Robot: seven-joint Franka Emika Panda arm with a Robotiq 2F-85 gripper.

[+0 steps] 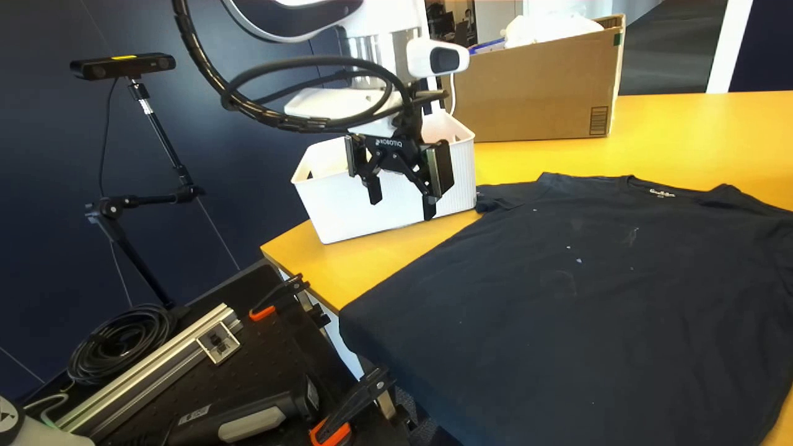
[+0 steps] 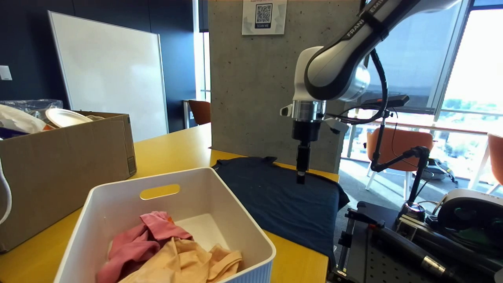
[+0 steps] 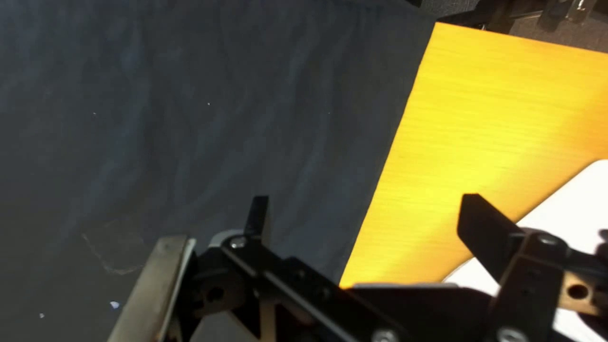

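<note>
While the pink cloth and peach cloth already lie crumpled inside the white plastic bin, the dark T-shirt is spread out just beside it — unfolded, ungrasped. Above the shirt's edge nearest the bin hangs the Robotiq gripper — jaws wide apart, holding nothing and seemingly touching nothing.

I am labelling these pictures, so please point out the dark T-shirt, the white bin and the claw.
Dark T-shirt [image 1: 582, 310], in an exterior view: its spread-out body.
White bin [image 2: 196, 195], in an exterior view: its inner wall.
Claw [image 1: 401, 202], in an exterior view: midway between its fingertips.
</note>
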